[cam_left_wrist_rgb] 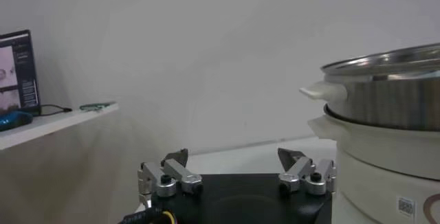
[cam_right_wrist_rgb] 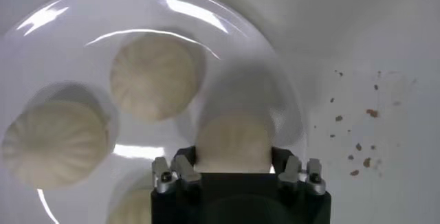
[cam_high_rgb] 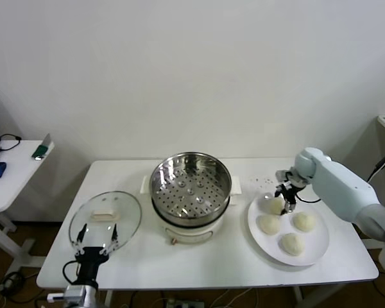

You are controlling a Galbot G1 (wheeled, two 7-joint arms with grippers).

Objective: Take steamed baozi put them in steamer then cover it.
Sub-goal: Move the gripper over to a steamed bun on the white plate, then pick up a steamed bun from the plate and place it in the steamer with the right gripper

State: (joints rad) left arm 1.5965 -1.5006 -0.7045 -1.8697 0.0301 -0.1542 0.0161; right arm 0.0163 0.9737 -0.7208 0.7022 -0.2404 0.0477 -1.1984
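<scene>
Four cream-white baozi lie on a white plate (cam_high_rgb: 319, 249) at the right. My right gripper (cam_high_rgb: 287, 205) reaches down on the bun (cam_high_rgb: 273, 205) nearest the steamer, and its fingers are closing in on both sides of that bun (cam_right_wrist_rgb: 234, 139), which rests on the plate (cam_right_wrist_rgb: 227, 40). The other buns (cam_high_rgb: 268, 224) (cam_high_rgb: 303, 221) (cam_high_rgb: 292, 244) lie beside it. The steel steamer (cam_high_rgb: 156, 187) stands open and empty on its white pot in the table's middle. The glass cover (cam_high_rgb: 106, 217) lies flat at the left. My left gripper (cam_high_rgb: 98, 236) is open at the cover's near edge.
A few dark crumbs (cam_high_rgb: 263, 181) lie on the table behind the plate. A side table (cam_high_rgb: 13, 173) with small items stands at the far left. The left wrist view shows the steamer's side (cam_left_wrist_rgb: 385, 102) close to my left gripper (cam_left_wrist_rgb: 234, 158).
</scene>
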